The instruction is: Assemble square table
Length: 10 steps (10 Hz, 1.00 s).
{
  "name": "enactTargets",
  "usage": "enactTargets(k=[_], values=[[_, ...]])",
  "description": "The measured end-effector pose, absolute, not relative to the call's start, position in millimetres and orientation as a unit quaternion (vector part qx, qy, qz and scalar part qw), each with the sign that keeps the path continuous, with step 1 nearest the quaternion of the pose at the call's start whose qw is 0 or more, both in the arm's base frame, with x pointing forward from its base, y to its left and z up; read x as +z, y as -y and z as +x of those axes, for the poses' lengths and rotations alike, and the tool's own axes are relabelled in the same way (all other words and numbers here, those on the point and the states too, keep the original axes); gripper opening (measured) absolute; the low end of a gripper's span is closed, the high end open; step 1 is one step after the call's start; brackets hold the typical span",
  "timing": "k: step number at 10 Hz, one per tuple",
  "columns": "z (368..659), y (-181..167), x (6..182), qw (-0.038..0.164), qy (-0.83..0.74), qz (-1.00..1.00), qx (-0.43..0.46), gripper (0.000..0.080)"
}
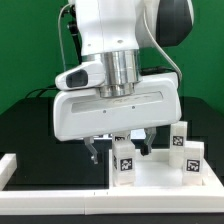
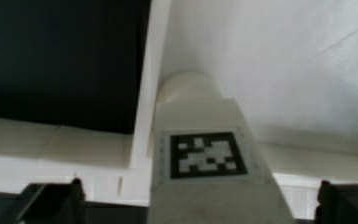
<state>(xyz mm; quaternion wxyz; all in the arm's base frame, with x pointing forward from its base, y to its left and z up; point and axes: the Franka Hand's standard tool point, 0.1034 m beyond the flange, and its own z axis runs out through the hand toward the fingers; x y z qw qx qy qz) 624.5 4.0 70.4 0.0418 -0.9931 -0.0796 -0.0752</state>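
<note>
1. The robot arm (image 1: 120, 45) fills most of the exterior view, a white body with a metal collar reaching down over a black table (image 1: 25, 125) in front of a green backdrop (image 1: 25, 50).

2. The table top (image 1: 150, 178), a white square slab, lies low on the exterior view's right, near the front. Its flat surface carries several upright legs. In the wrist view it shows as a broad white area (image 2: 282, 60) with its edge running against the black table.

3. A white rail (image 1: 15, 168) sits at the exterior view's left, and a long white strip runs along the front edge.

4. The gripper (image 1: 120, 150) hangs just above the table top. Its two dark fingers stand apart, one on each side of a leg, and in the wrist view the finger tips (image 2: 51, 200) show as dark shapes well clear of the leg's sides. The jaws are open and I see nothing clamped between them.

5. The leg between the fingers (image 1: 125, 160) is a short white block, standing on the table top with a black-white tag facing out. In the wrist view it (image 2: 202, 130) rises centrally, tag visible.

6. More tagged legs stand at the exterior view's right: one (image 1: 190, 158) near the front, another (image 1: 178, 135) behind it, both upright on or by the table top.
</note>
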Motion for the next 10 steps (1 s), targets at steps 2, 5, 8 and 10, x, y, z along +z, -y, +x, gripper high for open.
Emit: enactTargets(k=[2,5,8,10], values=[[624.3,-4.6,70.2,0.046,0.039,-0.996,-0.073,0.0384],[625.0,-3.8,70.6,0.052,-0.078,-0.993,-0.07,0.0288],[623.5,-4.7,72.7,0.046,-0.283,-0.956,-0.061,0.0288],[621.3,-3.8,70.6,0.073,-0.48,-0.873,-0.042,0.0289]])
